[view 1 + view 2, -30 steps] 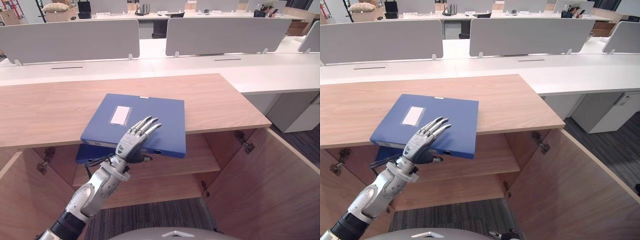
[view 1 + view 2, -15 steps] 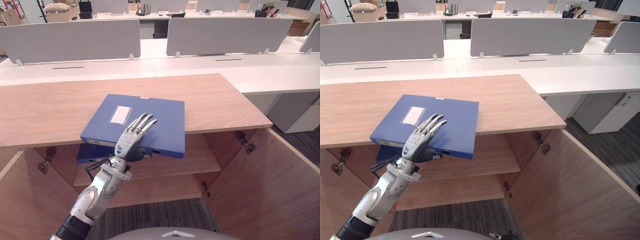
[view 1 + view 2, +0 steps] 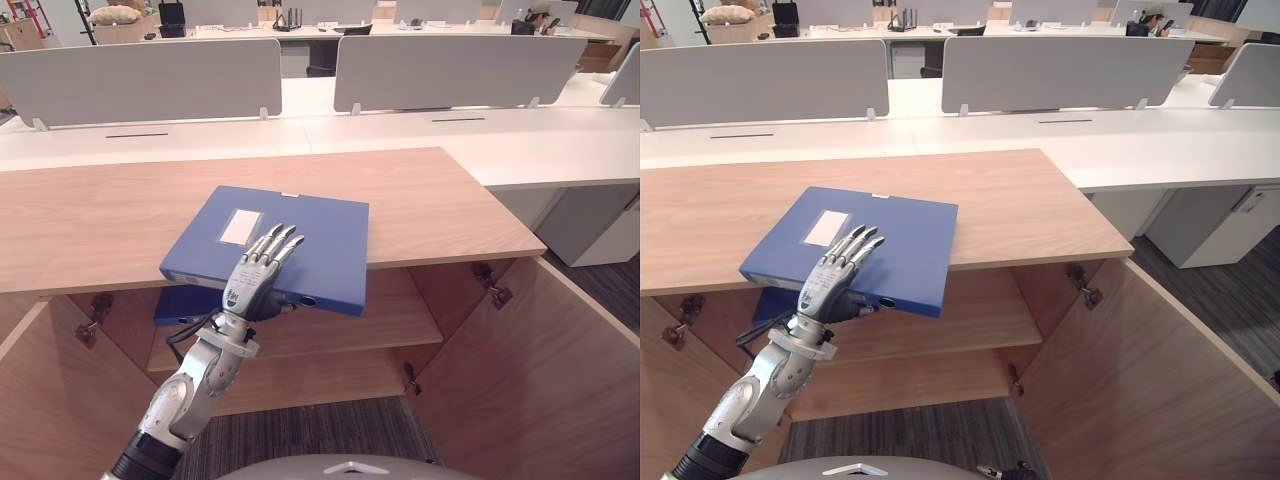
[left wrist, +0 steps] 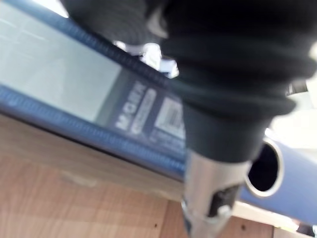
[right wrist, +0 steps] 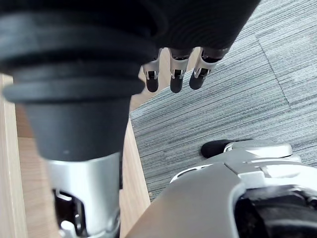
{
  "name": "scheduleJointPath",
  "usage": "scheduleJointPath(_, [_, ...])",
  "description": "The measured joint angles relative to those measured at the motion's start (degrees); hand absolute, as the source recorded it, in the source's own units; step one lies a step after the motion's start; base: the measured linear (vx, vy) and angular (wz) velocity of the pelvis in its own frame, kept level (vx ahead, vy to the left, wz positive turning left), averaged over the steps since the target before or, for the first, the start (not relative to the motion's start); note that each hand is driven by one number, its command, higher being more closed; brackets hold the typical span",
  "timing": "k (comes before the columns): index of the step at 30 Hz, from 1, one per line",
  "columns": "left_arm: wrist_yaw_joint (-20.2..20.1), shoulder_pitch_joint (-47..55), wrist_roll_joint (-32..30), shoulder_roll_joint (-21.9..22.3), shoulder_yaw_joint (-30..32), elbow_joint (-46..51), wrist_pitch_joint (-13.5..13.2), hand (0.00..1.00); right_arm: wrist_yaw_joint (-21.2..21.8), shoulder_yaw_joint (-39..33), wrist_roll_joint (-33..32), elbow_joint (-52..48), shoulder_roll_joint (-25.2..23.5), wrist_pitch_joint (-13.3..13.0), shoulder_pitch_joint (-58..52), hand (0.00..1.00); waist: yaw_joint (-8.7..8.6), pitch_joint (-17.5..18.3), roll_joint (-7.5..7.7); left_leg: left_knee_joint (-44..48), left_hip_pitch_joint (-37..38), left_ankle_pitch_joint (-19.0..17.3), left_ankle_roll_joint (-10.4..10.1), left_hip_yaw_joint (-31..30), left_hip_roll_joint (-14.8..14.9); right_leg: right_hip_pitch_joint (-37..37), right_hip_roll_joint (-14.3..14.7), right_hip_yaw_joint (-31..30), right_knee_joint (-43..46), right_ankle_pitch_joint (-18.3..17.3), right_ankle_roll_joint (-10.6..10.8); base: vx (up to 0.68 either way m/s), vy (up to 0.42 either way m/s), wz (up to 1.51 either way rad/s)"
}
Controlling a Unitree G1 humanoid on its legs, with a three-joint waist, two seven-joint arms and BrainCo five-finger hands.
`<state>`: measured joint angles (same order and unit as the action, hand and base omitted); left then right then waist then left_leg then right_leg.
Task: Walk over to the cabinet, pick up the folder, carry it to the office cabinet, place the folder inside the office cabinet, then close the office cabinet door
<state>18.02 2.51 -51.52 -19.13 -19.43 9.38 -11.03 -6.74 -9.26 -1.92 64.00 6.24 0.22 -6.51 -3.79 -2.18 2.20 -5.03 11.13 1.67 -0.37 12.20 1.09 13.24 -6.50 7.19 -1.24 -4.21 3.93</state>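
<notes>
In the left eye view, the blue folder (image 3: 290,240) lies on the wooden cabinet top (image 3: 440,200), with its spine jutting past the front edge. The left hand (image 3: 252,282) is open at that edge, straight fingers on the cover and thumb beneath.

In the left wrist view, the thumb crosses the folder's spine.

In the right wrist view, the right hand (image 5: 173,74) hangs over the carpet (image 5: 223,109), fingers loosely straight and holding nothing.

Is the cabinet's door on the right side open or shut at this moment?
Open. The door stands swung out towards the robot, and the shelf inside the cabinet shows beside it.
</notes>
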Motion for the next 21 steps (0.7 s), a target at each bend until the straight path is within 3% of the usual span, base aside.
scheduleJointPath(2, [0.4,0.0,-0.6,0.0,0.4,-0.5,0.0,0.0,0.0,-0.2,0.0,0.0,0.0,0.0,0.0,0.0,-0.09,0.0,-0.03,0.0,0.0,0.0,0.0,0.0,0.0,0.0,0.0,0.0,0.0,0.0,0.0,0.0,0.0,0.0])
scheduleJointPath(3, [0.6,0.0,-0.6,0.0,0.7,-0.8,0.0,1.0,0.0,-0.3,0.0,0.0,0.0,0.0,0.0,0.0,-0.11,0.0,-0.05,0.0,0.0,0.0,0.0,0.0,0.0,0.0,0.0,0.0,0.0,0.0,0.0,0.0,0.0,0.0])
scheduleJointPath(21, [4.1,-1.7,-3.8,0.1,4.1,-3.9,1.0,1.0,-0.2,-1.2,0.0,0.0,0.0,0.0,-0.1,0.0,-1.02,0.8,-0.23,0.0,0.0,0.0,0.0,0.1,0.0,0.0,0.0,-0.1,-0.1,0.0,0.0,0.0,0.0,0.0])
